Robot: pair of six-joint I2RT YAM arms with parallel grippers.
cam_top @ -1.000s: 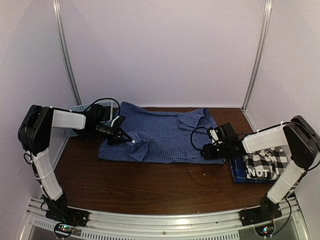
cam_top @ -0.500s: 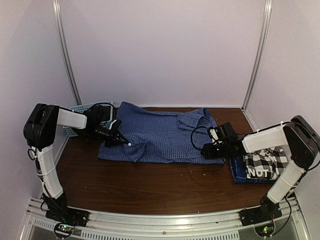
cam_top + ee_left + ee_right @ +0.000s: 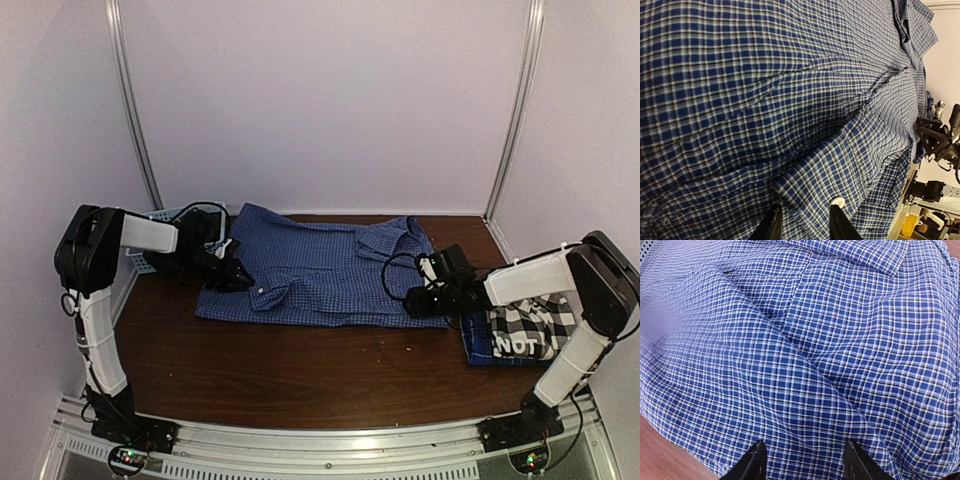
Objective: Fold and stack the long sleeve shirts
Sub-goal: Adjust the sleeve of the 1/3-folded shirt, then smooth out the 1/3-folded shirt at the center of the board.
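Status: the black-and-white plaid shirt lies folded at the right of the bench, on top of a darker blue plaid shirt. The blue check shirt lies mid-bench, partly folded and not yet stacked. My right end effector is partly open at its edge. My left end effector straddles a cuff; I cannot tell whether it is clamped.

Before the spread blue fine-check cloth shirt, bare brown wooden tabletop gives wide passage. Left of it a light blue plastic lattice basket blocks, right of it a folded black-and-white plaid shirt, and close behind it the pale back wall.
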